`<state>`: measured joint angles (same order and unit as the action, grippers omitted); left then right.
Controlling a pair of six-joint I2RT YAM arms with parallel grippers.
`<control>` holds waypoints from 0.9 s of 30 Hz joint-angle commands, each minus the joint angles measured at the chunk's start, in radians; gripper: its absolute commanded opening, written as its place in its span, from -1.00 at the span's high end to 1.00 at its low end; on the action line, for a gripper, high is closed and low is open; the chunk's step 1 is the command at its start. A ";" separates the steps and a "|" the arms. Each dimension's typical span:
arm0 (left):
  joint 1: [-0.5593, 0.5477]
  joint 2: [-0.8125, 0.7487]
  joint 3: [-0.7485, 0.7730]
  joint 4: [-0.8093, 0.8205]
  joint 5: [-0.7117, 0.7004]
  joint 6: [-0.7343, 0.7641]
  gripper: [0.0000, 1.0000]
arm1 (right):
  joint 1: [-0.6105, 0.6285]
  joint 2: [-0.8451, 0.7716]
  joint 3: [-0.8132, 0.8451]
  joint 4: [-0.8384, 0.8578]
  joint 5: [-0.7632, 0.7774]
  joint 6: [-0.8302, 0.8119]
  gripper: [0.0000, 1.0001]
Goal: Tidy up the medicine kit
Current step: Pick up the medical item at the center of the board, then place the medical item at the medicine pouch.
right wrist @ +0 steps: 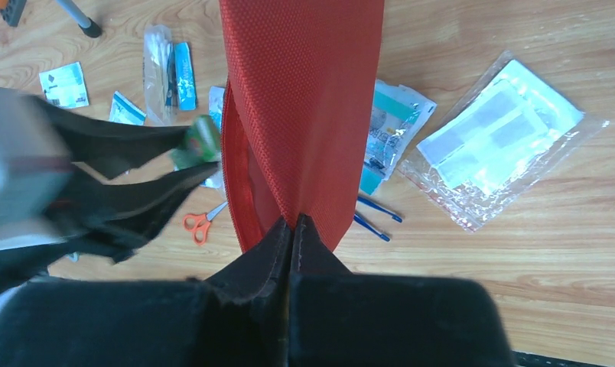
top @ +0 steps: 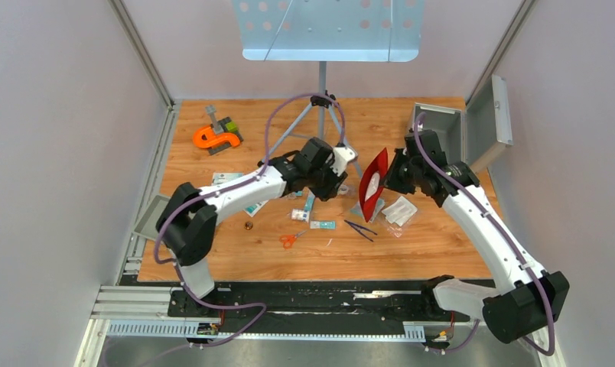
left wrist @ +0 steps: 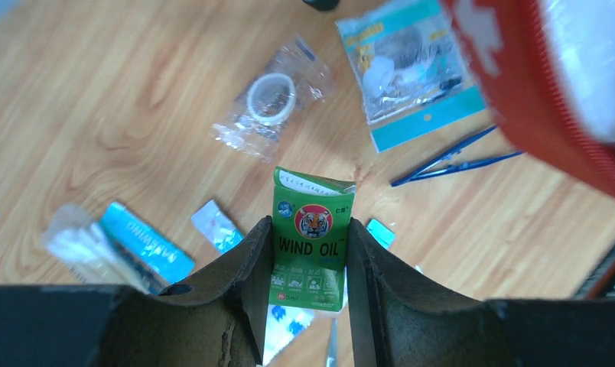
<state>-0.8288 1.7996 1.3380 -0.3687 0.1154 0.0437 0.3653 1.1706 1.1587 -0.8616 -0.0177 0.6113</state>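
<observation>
- My left gripper (left wrist: pixel 304 233): clamped on a green Wind Oil box (left wrist: pixel 310 245). One finger presses each long side, and the tiger label faces my wrist camera. The box is off the table (top: pixel 442 252).
- My right gripper (right wrist: pixel 293 229): jaws pinched fully together on the rim of a red pouch (right wrist: pixel 304 92). The pouch is held up on edge above the table, with its zip side gaping toward my left gripper.
- Box and pouch: the box sits just beside the pouch's open zip edge, not inside it.
- Grey case (top: pixel 440 128): it stands at the far right corner of the table, behind my right arm. Its lid is swung open to the right.
- Below the pouch: blue tweezers (left wrist: pixel 450 157), a blue-edged foil packet (left wrist: pixel 400 69) and a clear bag of white pads (right wrist: pixel 503 138) lie flat on the wood.
- Below my left wrist: a bagged roll of tape (left wrist: pixel 270 99) and small blue sachets (left wrist: pixel 216 227).
- Near edge: orange-handled scissors (right wrist: pixel 200 224).
</observation>
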 commanded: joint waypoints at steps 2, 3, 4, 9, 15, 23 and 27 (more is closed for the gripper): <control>0.115 -0.178 0.043 -0.036 0.168 -0.243 0.35 | 0.005 0.032 0.005 0.080 -0.077 0.017 1.00; 0.150 -0.191 0.046 -0.024 0.204 -0.309 0.37 | 0.009 0.044 0.003 0.093 -0.089 0.019 1.00; 0.164 -0.215 0.045 -0.011 0.274 -0.344 0.37 | 0.016 0.054 0.001 0.107 -0.099 0.023 1.00; 0.203 -0.274 0.026 0.107 0.439 -0.557 0.38 | 0.070 0.114 0.028 0.152 -0.116 0.042 1.00; 0.207 -0.270 -0.105 0.498 0.640 -0.909 0.42 | 0.108 0.143 0.049 0.183 -0.129 0.044 1.00; 0.206 -0.223 -0.205 0.723 0.663 -1.104 0.45 | 0.123 0.136 0.050 0.202 -0.135 0.054 1.00; 0.203 -0.216 -0.218 0.735 0.646 -1.118 0.42 | 0.131 0.135 0.054 0.219 -0.140 0.059 1.00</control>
<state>-0.6220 1.5837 1.1225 0.2466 0.7452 -1.0000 0.4839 1.3190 1.1660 -0.7109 -0.1410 0.6498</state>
